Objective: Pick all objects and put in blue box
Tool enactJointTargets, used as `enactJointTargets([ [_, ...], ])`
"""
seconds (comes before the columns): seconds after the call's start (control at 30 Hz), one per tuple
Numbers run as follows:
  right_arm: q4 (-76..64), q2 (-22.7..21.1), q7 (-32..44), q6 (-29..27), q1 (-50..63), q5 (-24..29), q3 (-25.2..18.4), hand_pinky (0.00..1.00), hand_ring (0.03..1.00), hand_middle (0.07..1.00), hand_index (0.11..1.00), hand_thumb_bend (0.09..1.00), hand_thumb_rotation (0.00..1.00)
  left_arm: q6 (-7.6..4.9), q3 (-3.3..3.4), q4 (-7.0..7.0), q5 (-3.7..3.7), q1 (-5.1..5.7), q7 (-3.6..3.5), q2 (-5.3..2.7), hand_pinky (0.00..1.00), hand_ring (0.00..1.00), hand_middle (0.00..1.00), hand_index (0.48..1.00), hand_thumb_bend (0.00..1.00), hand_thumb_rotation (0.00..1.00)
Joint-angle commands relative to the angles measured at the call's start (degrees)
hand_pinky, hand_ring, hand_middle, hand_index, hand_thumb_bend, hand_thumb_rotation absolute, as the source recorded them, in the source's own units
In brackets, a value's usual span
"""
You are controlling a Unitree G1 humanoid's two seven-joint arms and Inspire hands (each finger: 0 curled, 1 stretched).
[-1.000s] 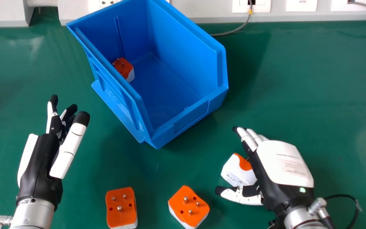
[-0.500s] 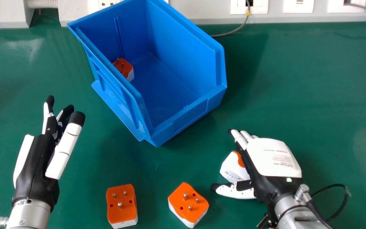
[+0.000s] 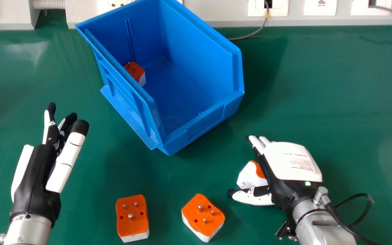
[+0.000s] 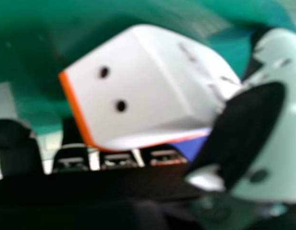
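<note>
In the head view my right hand (image 3: 289, 163) is open at the right, its fingers extended and its thumb apart, with a white-and-orange adapter (image 3: 250, 175) partly hidden between them. The right hand view shows that adapter (image 4: 138, 91) in front of the palm, beside the thumb of my right hand (image 4: 277, 124). Two orange-topped adapters lie pins up near the front edge, one left of centre (image 3: 132, 216) and one at centre (image 3: 202, 216). Another adapter (image 3: 134, 70) rests inside the blue box (image 3: 199, 124). My left hand (image 3: 36, 173) stays open over the table's left side.
The green table (image 3: 335, 95) stretches around the box. A grey cable (image 3: 254, 33) runs down from wall sockets behind the box. A black cable (image 3: 359, 217) loops beside my right wrist.
My right hand has shifted left and slightly farther forward, its thumb now overlapping the adapter's near side. My left hand has drifted a little to the left, still open.
</note>
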Motion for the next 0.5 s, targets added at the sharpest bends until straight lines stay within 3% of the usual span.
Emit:
enactJointTargets([
  [0.0, -0.67, -1.34, 1.62, 2.11, 0.50, -0.28, -0.92, 0.83, 0.896, 0.930, 0.920, 0.449, 0.56, -0.44, 0.39, -1.25, -0.56, -0.22, -0.19, 0.80, 0.93, 0.96, 0.96, 0.995, 0.75, 0.87],
  [0.2, -6.30, -2.75, 6.27, 5.16, 1.91, -1.64, -1.12, 0.84, 0.889, 0.923, 0.910, 0.440, 0.55, -0.16, 0.55, -1.93, -0.75, 0.05, -0.28, 0.90, 0.93, 0.95, 0.96, 0.994, 0.76, 0.87],
  [0.47, -14.01, -3.31, 14.28, 10.29, 3.42, -3.95, -1.56, 0.82, 0.877, 0.917, 0.899, 0.439, 0.51, -0.61, 0.68, -1.57, -0.60, -0.18, -0.36, 1.35, 0.93, 0.95, 0.96, 0.993, 0.76, 0.86],
])
